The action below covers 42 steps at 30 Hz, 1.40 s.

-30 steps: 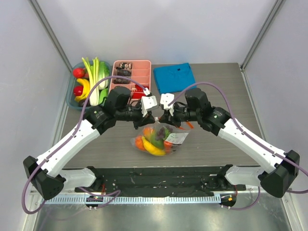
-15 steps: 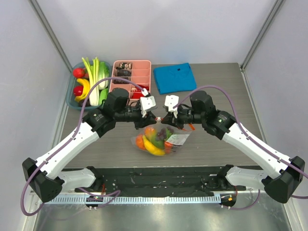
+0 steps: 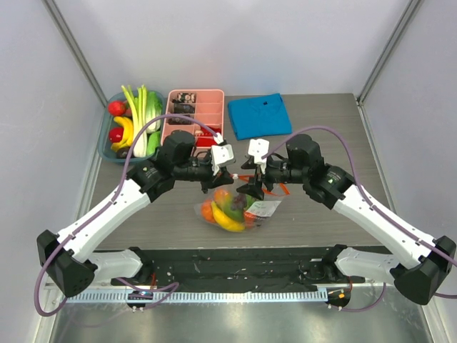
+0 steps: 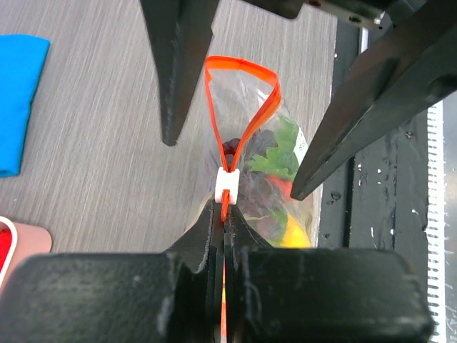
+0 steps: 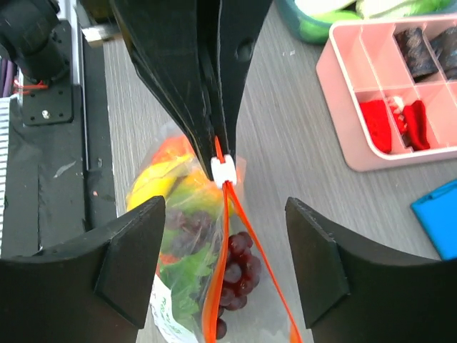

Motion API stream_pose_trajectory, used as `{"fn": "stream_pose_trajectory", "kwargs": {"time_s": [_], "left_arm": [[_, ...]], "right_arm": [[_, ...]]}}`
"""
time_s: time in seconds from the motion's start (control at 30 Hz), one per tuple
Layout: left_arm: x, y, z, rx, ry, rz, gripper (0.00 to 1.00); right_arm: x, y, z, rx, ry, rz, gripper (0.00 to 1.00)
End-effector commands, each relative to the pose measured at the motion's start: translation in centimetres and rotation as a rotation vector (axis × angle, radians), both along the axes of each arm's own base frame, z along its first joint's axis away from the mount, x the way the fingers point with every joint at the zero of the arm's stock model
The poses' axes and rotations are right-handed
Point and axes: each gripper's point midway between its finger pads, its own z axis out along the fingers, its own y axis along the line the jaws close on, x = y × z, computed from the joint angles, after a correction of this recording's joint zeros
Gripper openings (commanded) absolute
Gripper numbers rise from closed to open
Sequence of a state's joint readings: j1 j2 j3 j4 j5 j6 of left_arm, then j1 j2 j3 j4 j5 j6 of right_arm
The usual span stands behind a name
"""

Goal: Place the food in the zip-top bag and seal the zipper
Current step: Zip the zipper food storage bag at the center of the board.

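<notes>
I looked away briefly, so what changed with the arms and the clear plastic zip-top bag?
The right gripper opened wide, letting go of the orange-red zipper strip, and drew back slightly. The left gripper stays clamped on that strip beside the white slider. The clear bag of toy food has not moved.

I found the left arm (image 3: 103, 214) and right arm (image 3: 378, 221) alike: white link shells, black joint housings. A purple cable (image 3: 318, 128) ran along each. Each wrist bore a white camera block (image 3: 223, 153). The right gripper (image 5: 225, 205) had black, wedge-shaped fingers (image 5: 132, 264) of matte finish.
</notes>
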<state>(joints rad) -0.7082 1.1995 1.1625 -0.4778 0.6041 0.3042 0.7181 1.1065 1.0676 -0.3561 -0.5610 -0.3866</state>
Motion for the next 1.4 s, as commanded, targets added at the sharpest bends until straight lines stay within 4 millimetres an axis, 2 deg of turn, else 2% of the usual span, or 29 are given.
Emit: {"fn": "stream_pose_trajectory", "kwargs": {"time_s": [0.0, 0.07, 0.17, 0.27, 0.47, 0.53, 0.57, 0.63, 0.67, 0.77, 0.93, 1.37], "left_arm": [[-0.7, -0.3, 3.1, -0.062, -0.076, -0.055, 0.0], [-0.7, -0.4, 3.1, -0.062, -0.072, -0.057, 0.0], [-0.7, -0.4, 3.1, -0.069, -0.083, -0.06, 0.0], [-0.7, -0.3, 3.3, -0.077, -0.096, -0.054, 0.0], [-0.8, -0.3, 3.8, -0.092, -0.109, -0.05, 0.0], [-0.8, -0.2, 3.8, -0.093, -0.11, -0.049, 0.0], [-0.8, -0.1, 3.7, -0.092, -0.109, -0.046, 0.0], [-0.6, 0.0, 3.7, -0.091, -0.117, -0.035, 0.0], [-0.6, 0.1, 3.9, -0.098, -0.126, -0.025, 0.0], [-0.1, 0.3, 4.8, -0.124, -0.144, 0.011, 0.0], [0.4, 0.7, 5.9, -0.153, -0.13, 0.055, 0.0], [0.9, 2.5, 7.8, -0.182, -0.188, 0.149, 0.0]], "right_arm": [[-0.2, 1.1, 5.4, 0.142, -0.069, 0.031, 0.73], [-0.2, 1.7, 6.5, 0.171, -0.075, 0.047, 0.72], [-0.2, 2.3, 6.4, 0.17, -0.06, 0.071, 0.62], [-0.2, 2.4, 5.5, 0.152, -0.061, 0.088, 0.46], [-0.2, 2.4, 3.3, 0.1, -0.044, 0.096, 0.4], [-0.2, 2.3, 3.0, 0.095, -0.042, 0.097, 0.36], [-0.2, 2.3, 3.0, 0.094, -0.043, 0.097, 0.28], [-0.1, 2.3, 3.0, 0.092, -0.044, 0.091, 0.21], [-0.1, 2.2, 2.9, 0.087, -0.053, 0.093, 0.13], [-0.3, 1.6, 2.2, 0.059, -0.058, 0.086, 0.01], [-0.4, 0.4, -0.3, -0.005, -0.063, 0.055, 0.01], [-1.2, -3.0, -3.5, -0.096, 0.003, -0.032, 0.01]]}}
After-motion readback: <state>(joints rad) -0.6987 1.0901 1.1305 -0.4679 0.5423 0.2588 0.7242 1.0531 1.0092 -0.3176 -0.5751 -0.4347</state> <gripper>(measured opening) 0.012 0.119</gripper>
